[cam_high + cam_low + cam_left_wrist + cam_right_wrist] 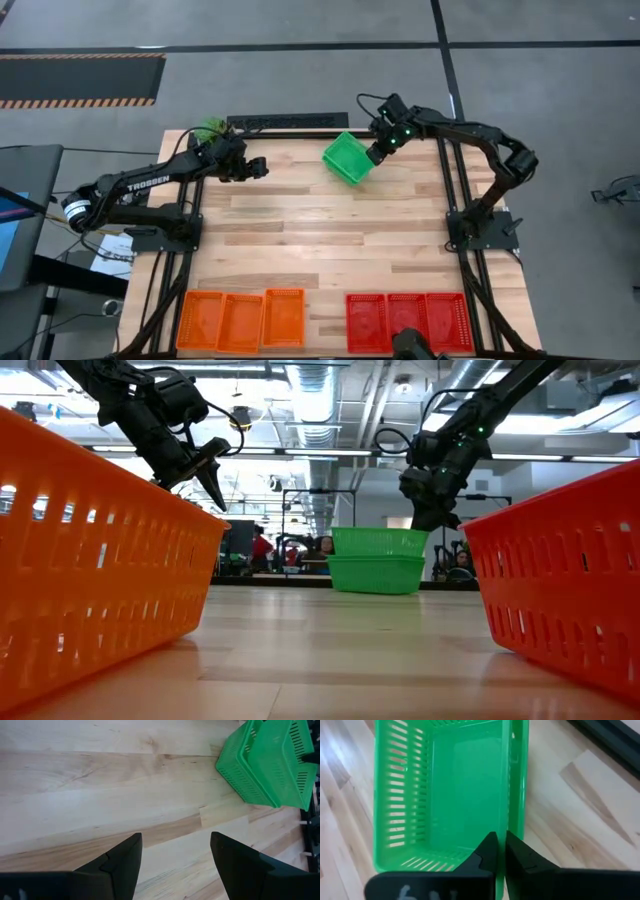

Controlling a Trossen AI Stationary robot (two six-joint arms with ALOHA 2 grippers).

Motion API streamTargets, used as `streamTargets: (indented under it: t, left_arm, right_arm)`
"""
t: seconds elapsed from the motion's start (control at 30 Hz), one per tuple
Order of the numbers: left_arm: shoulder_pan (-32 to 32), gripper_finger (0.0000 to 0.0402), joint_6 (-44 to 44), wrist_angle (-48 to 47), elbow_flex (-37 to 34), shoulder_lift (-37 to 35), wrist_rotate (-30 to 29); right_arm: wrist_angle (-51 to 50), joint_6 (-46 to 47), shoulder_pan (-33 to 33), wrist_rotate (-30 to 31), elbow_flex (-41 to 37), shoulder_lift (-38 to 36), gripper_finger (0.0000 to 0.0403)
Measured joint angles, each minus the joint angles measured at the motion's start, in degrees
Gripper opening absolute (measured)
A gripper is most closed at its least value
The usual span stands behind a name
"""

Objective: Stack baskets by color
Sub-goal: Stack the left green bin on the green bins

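Two green baskets (377,560) are at the table's far middle (348,158); the upper one (380,541) is held above the lower (376,574), which rests on the wood. My right gripper (501,851) is at the upper basket's right-hand side, shut on its wall. My left gripper (262,167) hangs open above bare wood to the left of the green baskets, touching nothing. Three orange baskets (240,320) lie side by side at the near left. Three red baskets (408,322) lie side by side at the near right. My right gripper pinches the upper green basket's side wall just under its rim (510,827), one finger inside the basket and one outside. The fingers slant down from above and from the table's right. The basket hangs roughly level, held above the lower green basket.
A green plant (208,130) stands at the far left corner behind my left arm. A black frame rail (290,122) runs along the far edge. Bare wood stretches between the green baskets and the near rows.
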Motion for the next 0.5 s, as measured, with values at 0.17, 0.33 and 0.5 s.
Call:
streamTargets:
  t: [0.17, 0.33, 0.5]
  left_arm:
    - [0.0, 0.0224, 0.0, 0.0, 0.0, 0.0, 0.0]
    - [0.0, 0.0224, 0.0, 0.0, 0.0, 0.0, 0.0]
    - [0.01, 0.0224, -0.01, -0.09, 0.0, 0.0, 0.02]
  right_arm:
    - [-0.09, -0.4, 0.71, 2.17, -0.02, 0.0, 0.0034]
    - [-0.11, -0.25, 0.62, 2.45, -0.04, 0.0, 0.004]
    - [-0.3, -0.21, 0.6, 2.55, -0.04, 0.0, 0.0058]
